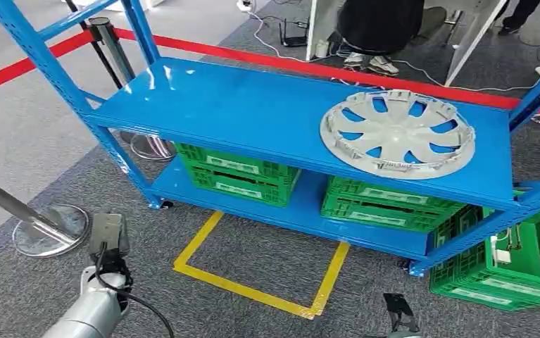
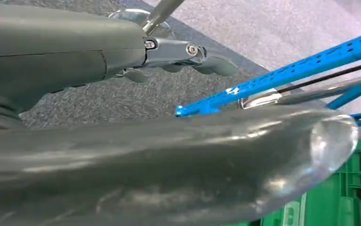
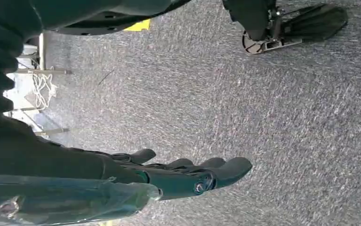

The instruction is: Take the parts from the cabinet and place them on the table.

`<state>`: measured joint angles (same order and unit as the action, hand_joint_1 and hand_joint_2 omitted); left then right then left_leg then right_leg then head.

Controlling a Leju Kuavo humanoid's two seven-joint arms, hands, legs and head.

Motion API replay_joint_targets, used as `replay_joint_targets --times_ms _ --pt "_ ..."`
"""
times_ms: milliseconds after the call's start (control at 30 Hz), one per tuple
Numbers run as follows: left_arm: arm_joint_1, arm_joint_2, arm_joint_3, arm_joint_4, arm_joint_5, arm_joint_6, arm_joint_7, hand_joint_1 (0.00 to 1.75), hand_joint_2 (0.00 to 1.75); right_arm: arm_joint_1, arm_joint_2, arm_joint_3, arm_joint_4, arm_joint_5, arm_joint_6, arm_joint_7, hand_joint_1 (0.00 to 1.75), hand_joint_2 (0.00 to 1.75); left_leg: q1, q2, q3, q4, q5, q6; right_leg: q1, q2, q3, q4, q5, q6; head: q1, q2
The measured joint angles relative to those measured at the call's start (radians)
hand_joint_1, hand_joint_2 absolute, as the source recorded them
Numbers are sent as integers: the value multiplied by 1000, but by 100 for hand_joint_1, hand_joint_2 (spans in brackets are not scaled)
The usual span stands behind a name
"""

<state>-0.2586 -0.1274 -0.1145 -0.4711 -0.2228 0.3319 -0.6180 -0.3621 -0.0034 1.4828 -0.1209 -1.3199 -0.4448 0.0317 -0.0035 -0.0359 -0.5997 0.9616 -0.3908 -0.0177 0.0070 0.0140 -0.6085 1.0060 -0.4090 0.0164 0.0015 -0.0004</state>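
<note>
A silver hubcap [image 1: 398,132] lies flat on the right part of the blue cabinet's top shelf [image 1: 239,105]. My left arm [image 1: 91,310] comes in at the lower left, low and well short of the cabinet. In the left wrist view my left hand [image 2: 122,61] holds nothing, its fingers [image 2: 202,59] stretched out above the carpet near a blue cabinet leg [image 2: 282,75]. My right arm [image 1: 398,313] shows at the bottom edge. My right hand [image 3: 169,176] hangs over the grey carpet with its fingers extended and nothing in it.
Two green crates [image 1: 242,172] [image 1: 383,204] sit on the lower shelf, and another green crate [image 1: 513,267] stands on the floor at the right. A yellow tape square [image 1: 260,282] marks the carpet before the cabinet. A stanchion base [image 1: 48,229] stands left. A person [image 1: 379,28] sits behind.
</note>
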Motion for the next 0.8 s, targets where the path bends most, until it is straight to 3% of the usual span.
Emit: replay_joint_targets --times_ms 800 --pt "-5 0 0 20 0 0 0 0 0 0 0 0 0 0 0 0 0 175 -2 0 0 0 0 1 -3 0 0 -1 2 2 0 0"
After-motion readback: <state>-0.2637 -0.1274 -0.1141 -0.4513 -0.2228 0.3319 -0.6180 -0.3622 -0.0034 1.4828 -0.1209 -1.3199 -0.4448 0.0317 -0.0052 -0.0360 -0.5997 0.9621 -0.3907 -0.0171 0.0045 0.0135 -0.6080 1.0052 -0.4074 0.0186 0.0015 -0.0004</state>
